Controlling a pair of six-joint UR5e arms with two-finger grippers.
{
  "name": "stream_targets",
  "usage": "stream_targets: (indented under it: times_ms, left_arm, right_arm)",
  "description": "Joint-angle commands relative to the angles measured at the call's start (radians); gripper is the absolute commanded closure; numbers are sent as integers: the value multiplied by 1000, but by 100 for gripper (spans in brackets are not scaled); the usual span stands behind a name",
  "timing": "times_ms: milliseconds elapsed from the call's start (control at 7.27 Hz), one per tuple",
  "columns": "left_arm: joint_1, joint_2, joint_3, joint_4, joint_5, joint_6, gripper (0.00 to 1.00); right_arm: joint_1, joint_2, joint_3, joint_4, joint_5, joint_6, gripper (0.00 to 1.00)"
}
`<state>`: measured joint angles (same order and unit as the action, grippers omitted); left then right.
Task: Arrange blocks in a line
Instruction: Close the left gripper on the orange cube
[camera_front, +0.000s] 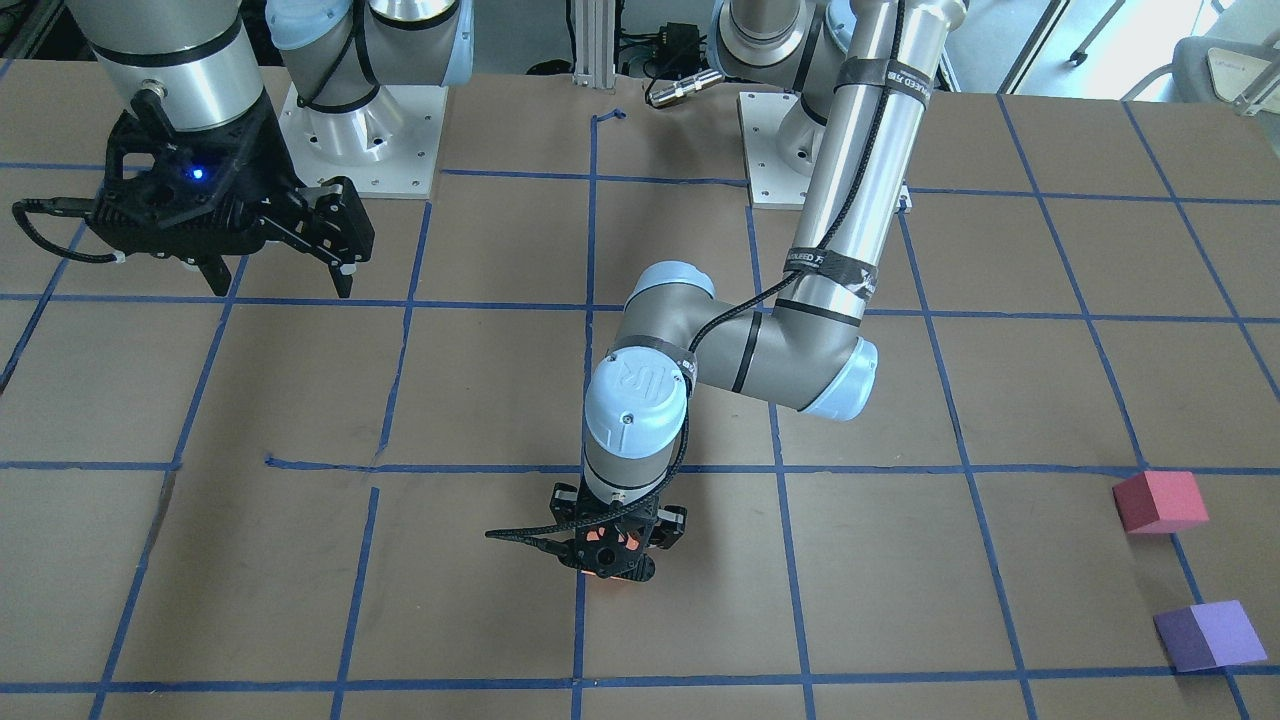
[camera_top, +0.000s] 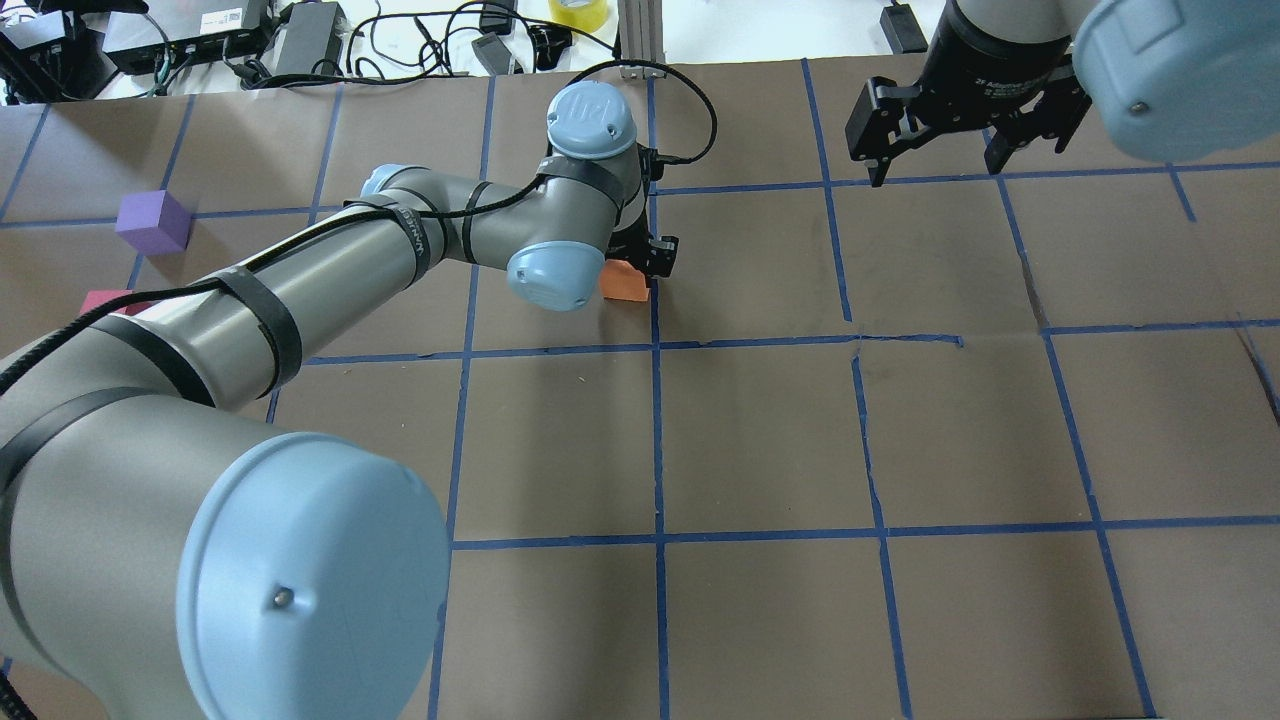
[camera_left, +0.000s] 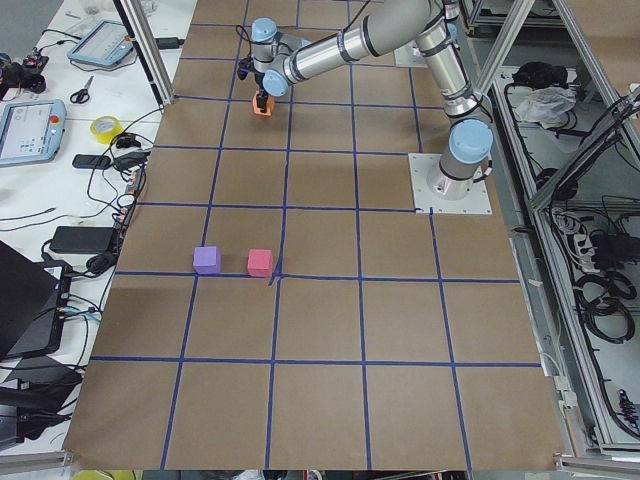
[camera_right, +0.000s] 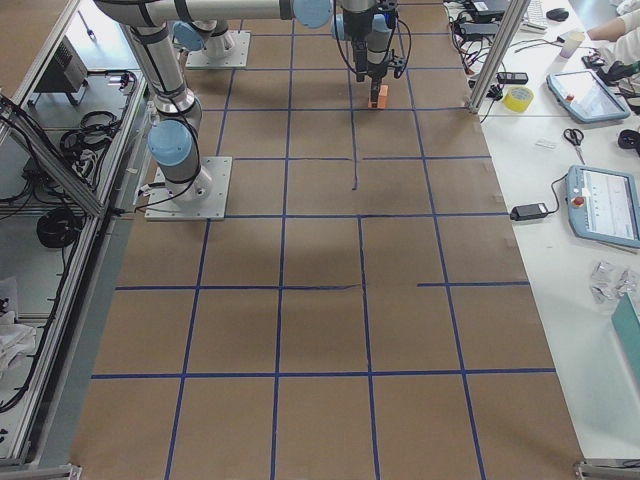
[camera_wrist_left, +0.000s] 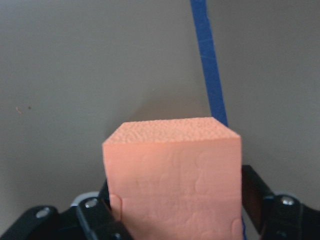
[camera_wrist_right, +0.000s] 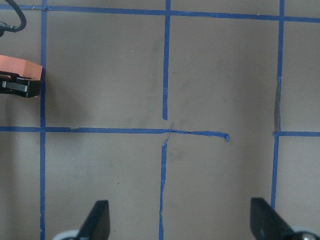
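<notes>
My left gripper (camera_front: 610, 560) reaches over the middle of the table and is closing around the orange block (camera_top: 625, 281). In the left wrist view the orange block (camera_wrist_left: 172, 175) sits between both fingers (camera_wrist_left: 257, 195), low over the brown paper beside a blue tape line. I cannot tell whether it touches the table. The red-pink block (camera_front: 1160, 500) and the purple block (camera_front: 1210, 635) lie side by side far off on my left side, apart from each other. My right gripper (camera_front: 275, 265) is open and empty, held above the table on my right.
The table (camera_top: 760, 430) is covered in brown paper with a blue tape grid. Cables, a yellow tape roll (camera_top: 580, 12) and electronics lie beyond the far edge. Tablets and tools lie on a side bench (camera_right: 590, 180).
</notes>
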<state>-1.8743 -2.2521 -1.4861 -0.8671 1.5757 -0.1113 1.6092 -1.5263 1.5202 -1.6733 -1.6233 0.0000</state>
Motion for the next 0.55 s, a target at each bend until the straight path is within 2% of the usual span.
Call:
stream_targets:
  times_ms: [0, 275, 413]
  left_arm:
    - [10, 38, 4, -1, 47, -7, 85]
    - [82, 75, -19, -7, 174, -83, 85]
    - [160, 106, -38, -30, 176, -90, 85]
  right_arm:
    - [0, 0, 0, 1, -1, 0, 0]
    - [0, 0, 0, 1, -1, 0, 0]
    - [0, 0, 0, 1, -1, 0, 0]
